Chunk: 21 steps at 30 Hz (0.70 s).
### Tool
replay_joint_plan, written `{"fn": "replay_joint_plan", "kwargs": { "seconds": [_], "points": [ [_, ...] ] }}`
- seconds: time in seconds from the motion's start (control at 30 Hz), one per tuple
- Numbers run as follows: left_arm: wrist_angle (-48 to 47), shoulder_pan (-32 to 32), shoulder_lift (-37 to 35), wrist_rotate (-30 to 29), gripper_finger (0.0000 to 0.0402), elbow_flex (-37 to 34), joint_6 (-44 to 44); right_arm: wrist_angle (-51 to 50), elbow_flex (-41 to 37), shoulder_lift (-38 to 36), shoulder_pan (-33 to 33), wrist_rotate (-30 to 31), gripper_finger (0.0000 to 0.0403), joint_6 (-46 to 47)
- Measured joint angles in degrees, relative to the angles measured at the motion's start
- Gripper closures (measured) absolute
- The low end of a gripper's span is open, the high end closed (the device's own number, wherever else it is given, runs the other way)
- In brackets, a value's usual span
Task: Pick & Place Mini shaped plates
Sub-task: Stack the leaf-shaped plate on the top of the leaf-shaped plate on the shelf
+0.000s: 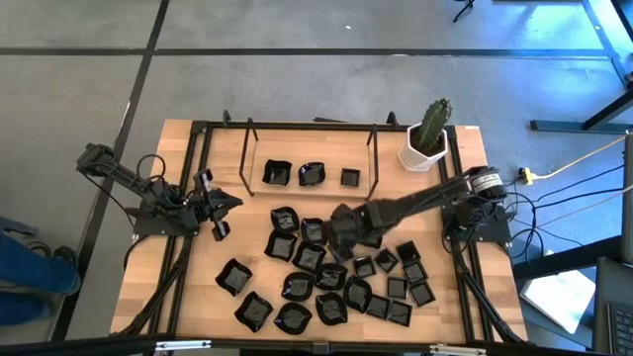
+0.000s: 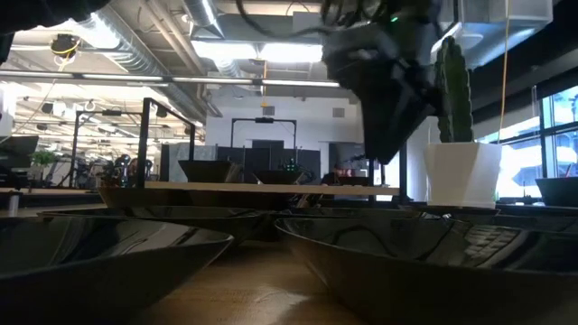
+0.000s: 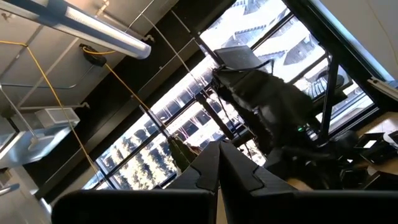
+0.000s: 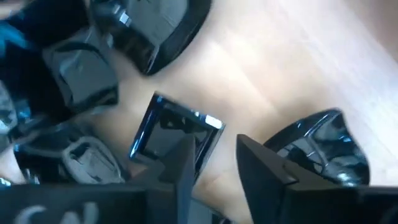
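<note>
Two dark fingers [image 4: 261, 171] of the right gripper [image 4: 214, 165] stand parted over the wooden table [image 4: 292, 68], with nothing between them — one fingertip overlaps the rim of a small square black plate [image 4: 177, 134], whose bowl lies just to the outer side of that finger. A wavy-rimmed plate [image 4: 320, 149] sits just outside the other finger, and more glossy black dishes crowd beyond the first.

From overhead, the right gripper [image 1: 343, 229] reaches into the middle of the scattered mini shaped plates [image 1: 326, 277], which spread across the near half of the table. Three more plates [image 1: 311, 175] lie apart inside a dark wire frame [image 1: 309, 148] at the far edge, next to a white pot with a green cactus [image 1: 427, 136].

Off to the side, the left gripper [image 1: 220, 208] waits clear of the pile — its fingers [image 3: 239, 168] pressed together, tip to tip, holding nothing and angled up toward the ceiling.
</note>
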Motion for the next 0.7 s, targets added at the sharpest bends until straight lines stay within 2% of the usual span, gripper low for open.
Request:
{"fn": "replay_joint_plan", "kwargs": {
  "seconds": [0.17, 0.33, 0.7],
  "points": [
    [-0.1, 0.0, 0.0, 0.0, 0.0396, 0.0, 0.8, -1.8, 0.0, 0.1, -2.6, -1.4, 0.0257, 1.3],
    [-0.1, 0.0, 0.0, -0.3, 0.0399, 0.0, 0.9, -4.7, 0.0, 2.1, -3.4, -7.3, 0.0257, 1.5],
    [-0.1, 0.0, 0.0, -0.4, 0.0399, 0.0, 1.0, -9.4, 0.0, 7.6, -4.0, -6.4, 0.0257, -0.4]
  ]
}}
